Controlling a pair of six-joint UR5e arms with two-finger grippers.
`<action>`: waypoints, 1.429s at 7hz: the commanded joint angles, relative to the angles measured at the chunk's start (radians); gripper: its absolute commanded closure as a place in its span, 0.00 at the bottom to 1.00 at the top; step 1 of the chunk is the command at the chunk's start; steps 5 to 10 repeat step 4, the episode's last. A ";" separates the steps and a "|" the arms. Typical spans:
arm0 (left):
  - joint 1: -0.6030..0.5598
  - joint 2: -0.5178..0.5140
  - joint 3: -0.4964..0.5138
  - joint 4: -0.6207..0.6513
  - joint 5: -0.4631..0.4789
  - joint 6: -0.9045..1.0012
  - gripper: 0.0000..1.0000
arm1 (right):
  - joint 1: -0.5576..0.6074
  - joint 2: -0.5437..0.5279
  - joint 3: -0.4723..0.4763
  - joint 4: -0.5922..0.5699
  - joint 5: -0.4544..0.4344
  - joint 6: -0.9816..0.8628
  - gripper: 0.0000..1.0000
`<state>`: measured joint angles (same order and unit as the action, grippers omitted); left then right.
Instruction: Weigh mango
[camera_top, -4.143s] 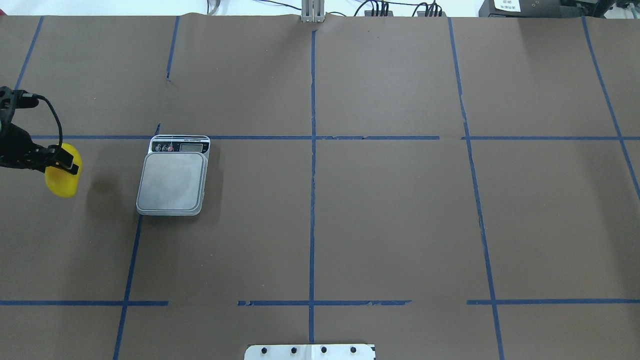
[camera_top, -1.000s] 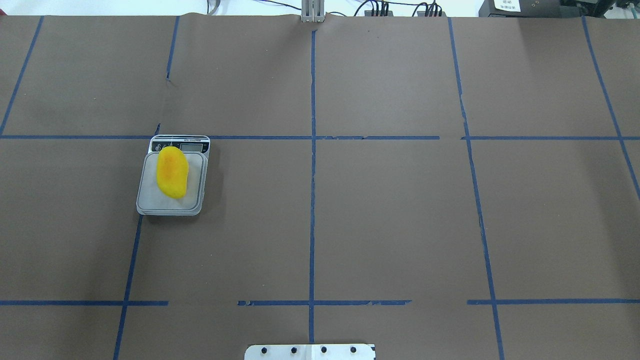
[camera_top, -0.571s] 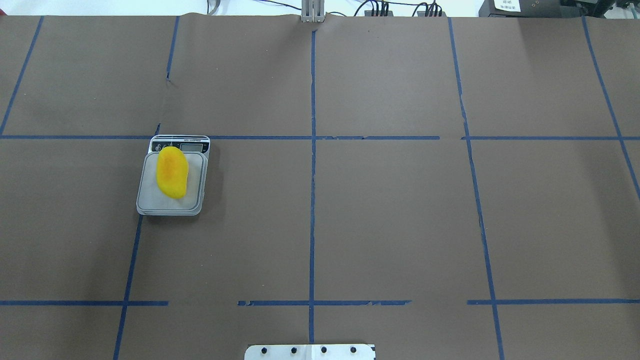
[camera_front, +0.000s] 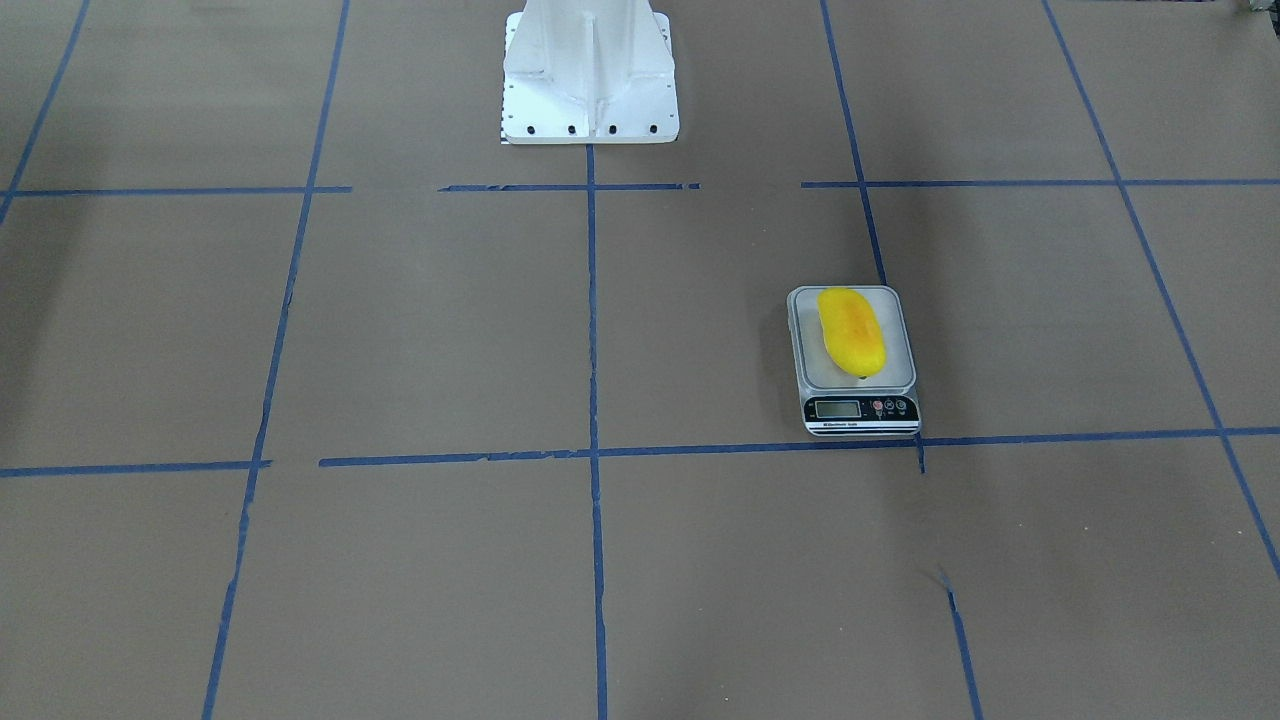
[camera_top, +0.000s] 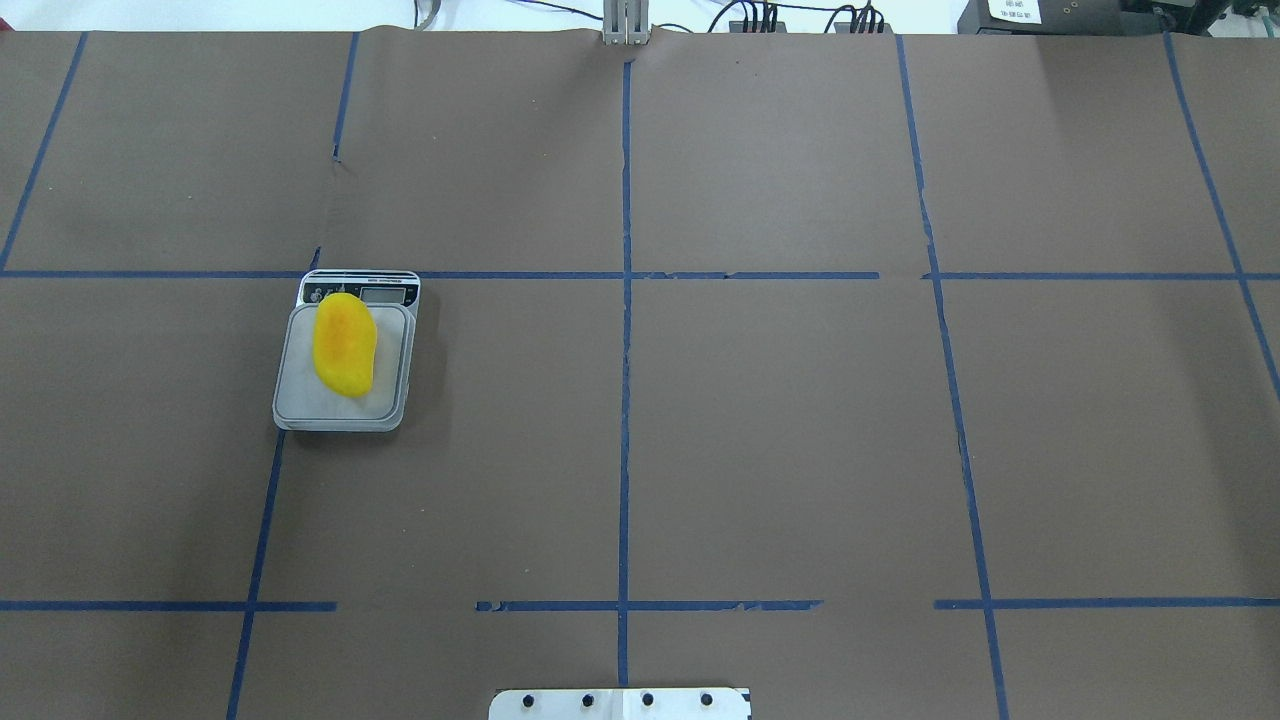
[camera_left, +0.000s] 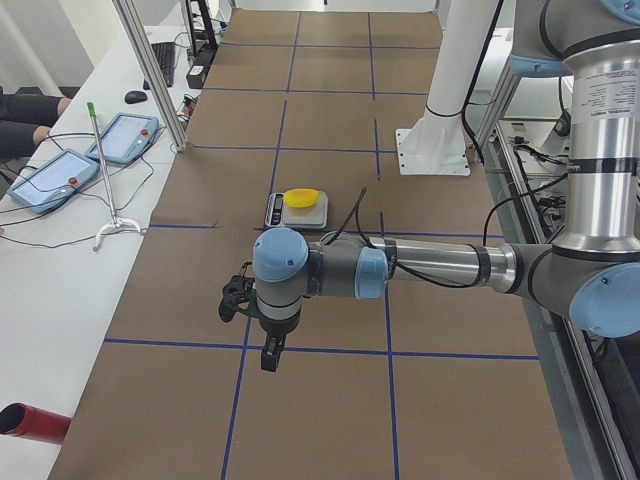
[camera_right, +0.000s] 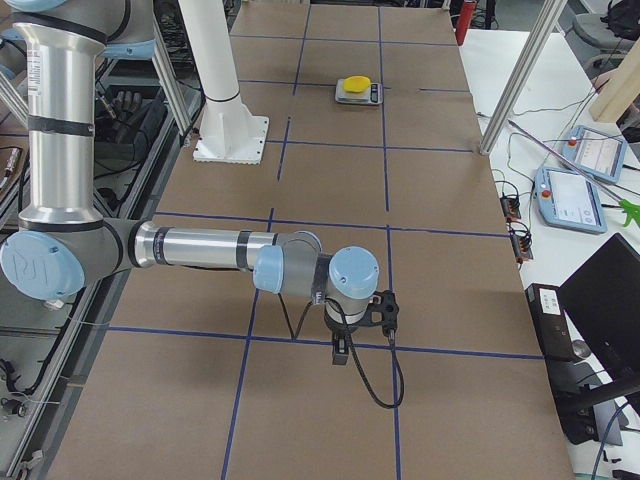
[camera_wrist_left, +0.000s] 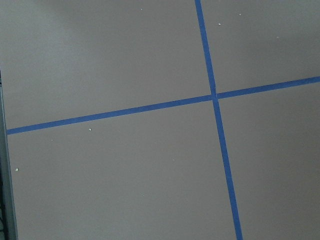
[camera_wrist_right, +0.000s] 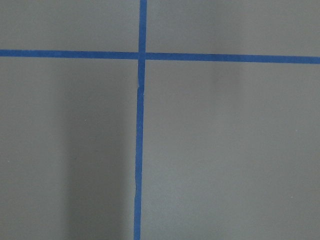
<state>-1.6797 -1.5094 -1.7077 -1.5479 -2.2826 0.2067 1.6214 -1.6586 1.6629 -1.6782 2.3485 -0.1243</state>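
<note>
The yellow mango (camera_top: 345, 343) with an orange blush lies lengthwise on the platform of the grey scale (camera_top: 300, 408), its far end near the display strip. It also shows in the front-facing view (camera_front: 852, 332), where the scale's display (camera_front: 838, 408) is in sight. No gripper touches it. My left gripper (camera_left: 268, 355) hangs over bare table well away from the scale, seen only in the exterior left view. My right gripper (camera_right: 340, 352) hangs over the table's other end. I cannot tell whether either is open. Both wrist views show brown paper and blue tape, the left one also the table's metal edge.
The white robot pedestal (camera_front: 590, 70) stands at the table's middle edge. Blue tape lines grid the brown table cover. A side bench holds teach pendants (camera_left: 120, 135) and a metal post (camera_left: 150, 70). A red cylinder (camera_left: 30, 422) lies at the near bench edge.
About four seconds ago my left gripper held the mango in the air left of the scale. Now the mango rests on the scale and the gripper has left the overhead view. Nothing moved in the last second.
</note>
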 joint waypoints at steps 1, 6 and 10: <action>0.000 0.000 -0.004 0.002 0.000 -0.001 0.00 | 0.000 0.000 0.000 0.000 0.000 0.000 0.00; 0.000 0.000 -0.004 0.000 0.000 -0.001 0.00 | 0.000 0.000 0.000 0.000 0.000 0.000 0.00; 0.000 0.000 -0.004 0.000 0.000 -0.001 0.00 | 0.000 0.000 0.000 0.000 0.000 0.000 0.00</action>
